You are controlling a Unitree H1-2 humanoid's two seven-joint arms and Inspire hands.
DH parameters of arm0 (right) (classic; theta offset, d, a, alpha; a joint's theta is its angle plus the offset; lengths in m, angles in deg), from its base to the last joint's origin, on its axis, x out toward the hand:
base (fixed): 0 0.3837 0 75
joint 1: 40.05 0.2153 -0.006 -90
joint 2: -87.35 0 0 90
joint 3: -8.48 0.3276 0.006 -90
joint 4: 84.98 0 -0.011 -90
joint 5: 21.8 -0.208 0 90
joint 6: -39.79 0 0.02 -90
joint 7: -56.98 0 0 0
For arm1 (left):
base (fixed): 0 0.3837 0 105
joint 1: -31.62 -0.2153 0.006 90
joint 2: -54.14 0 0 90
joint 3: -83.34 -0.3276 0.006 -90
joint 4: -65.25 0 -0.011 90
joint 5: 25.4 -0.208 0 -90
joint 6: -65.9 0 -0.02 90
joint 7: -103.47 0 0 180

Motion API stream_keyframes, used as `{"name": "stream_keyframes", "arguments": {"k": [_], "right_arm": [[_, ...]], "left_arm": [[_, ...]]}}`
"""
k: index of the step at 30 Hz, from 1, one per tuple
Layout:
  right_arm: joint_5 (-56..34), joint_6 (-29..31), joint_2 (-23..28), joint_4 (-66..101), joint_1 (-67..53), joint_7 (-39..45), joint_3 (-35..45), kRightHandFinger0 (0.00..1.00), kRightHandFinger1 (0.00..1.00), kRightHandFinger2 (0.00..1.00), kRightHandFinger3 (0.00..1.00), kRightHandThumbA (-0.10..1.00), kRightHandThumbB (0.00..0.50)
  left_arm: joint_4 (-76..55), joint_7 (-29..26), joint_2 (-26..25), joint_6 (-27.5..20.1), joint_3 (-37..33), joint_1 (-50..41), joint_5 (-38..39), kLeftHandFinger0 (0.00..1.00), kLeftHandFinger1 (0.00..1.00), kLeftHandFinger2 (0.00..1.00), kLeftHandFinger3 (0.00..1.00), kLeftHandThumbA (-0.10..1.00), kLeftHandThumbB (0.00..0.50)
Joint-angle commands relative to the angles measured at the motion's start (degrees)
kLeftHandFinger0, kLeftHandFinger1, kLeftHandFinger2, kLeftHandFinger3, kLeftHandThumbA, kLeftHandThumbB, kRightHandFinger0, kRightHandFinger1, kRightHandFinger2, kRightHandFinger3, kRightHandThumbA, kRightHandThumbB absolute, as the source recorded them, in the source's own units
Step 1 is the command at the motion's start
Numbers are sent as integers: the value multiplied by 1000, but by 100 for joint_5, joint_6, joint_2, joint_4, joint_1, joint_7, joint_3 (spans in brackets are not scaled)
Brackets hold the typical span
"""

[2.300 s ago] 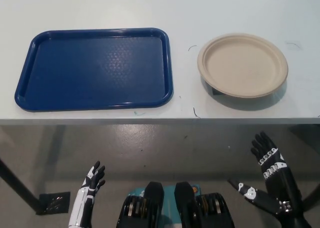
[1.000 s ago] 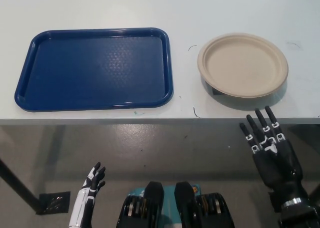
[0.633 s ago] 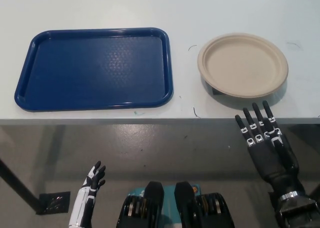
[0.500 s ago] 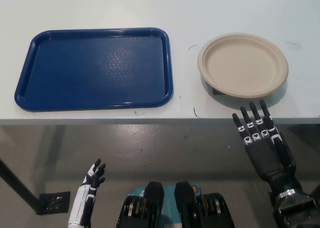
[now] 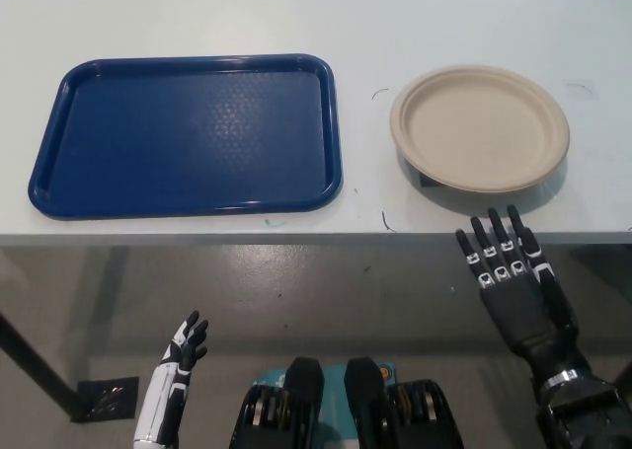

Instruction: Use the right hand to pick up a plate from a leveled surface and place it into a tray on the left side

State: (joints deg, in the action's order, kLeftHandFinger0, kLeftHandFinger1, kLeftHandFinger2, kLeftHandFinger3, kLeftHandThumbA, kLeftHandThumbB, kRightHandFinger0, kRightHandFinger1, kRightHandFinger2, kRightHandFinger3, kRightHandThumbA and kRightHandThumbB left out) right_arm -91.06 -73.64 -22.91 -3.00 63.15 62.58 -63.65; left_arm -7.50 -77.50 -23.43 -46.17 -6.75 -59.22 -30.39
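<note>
Pale table (image 5: 197, 5) held a blue tray (image 5: 59, 187) at left (bare) and the plate (image 5: 480, 126) at right. Right hand (image 5: 513, 286), fingers spread, hovered near the plate's near edge: approach step; next, grip the rim. Left hand (image 5: 176, 370) rested low, fingers apart.

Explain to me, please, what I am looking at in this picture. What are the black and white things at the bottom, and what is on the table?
The camera sits on a humanoid robot's head and looks steeply down. On the pale table lie an empty blue tray on the left and, apart from it on the right, an empty beige round plate. The black right hand is open, its fingertips just reaching the table's near edge below the plate, not touching the plate. The white left hand rests low at the lower left, open. Neither hand holds anything.
</note>
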Motion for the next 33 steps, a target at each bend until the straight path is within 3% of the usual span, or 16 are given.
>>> {"name": "stream_keyframes", "arguments": {"k": [1,17,33], "right_arm": [[-136,-67,-105,-4,313,78,83,1000,1000,1000,1000,1000,344],[-190,-120,-259,-89,654,-200,376,1000,1000,1000,1000,1000,348],[125,33,-238,-937,957,95,452,1000,1000,1000,1000,1000,365]], "left_arm": [[-143,29,-72,-258,-35,122,-6,1000,1000,1000,1000,1000,93],[-187,60,-68,-219,-59,83,26,1000,1000,1000,1000,1000,84],[-164,98,-95,-237,-76,118,64,1000,1000,1000,1000,1000,83]]}}
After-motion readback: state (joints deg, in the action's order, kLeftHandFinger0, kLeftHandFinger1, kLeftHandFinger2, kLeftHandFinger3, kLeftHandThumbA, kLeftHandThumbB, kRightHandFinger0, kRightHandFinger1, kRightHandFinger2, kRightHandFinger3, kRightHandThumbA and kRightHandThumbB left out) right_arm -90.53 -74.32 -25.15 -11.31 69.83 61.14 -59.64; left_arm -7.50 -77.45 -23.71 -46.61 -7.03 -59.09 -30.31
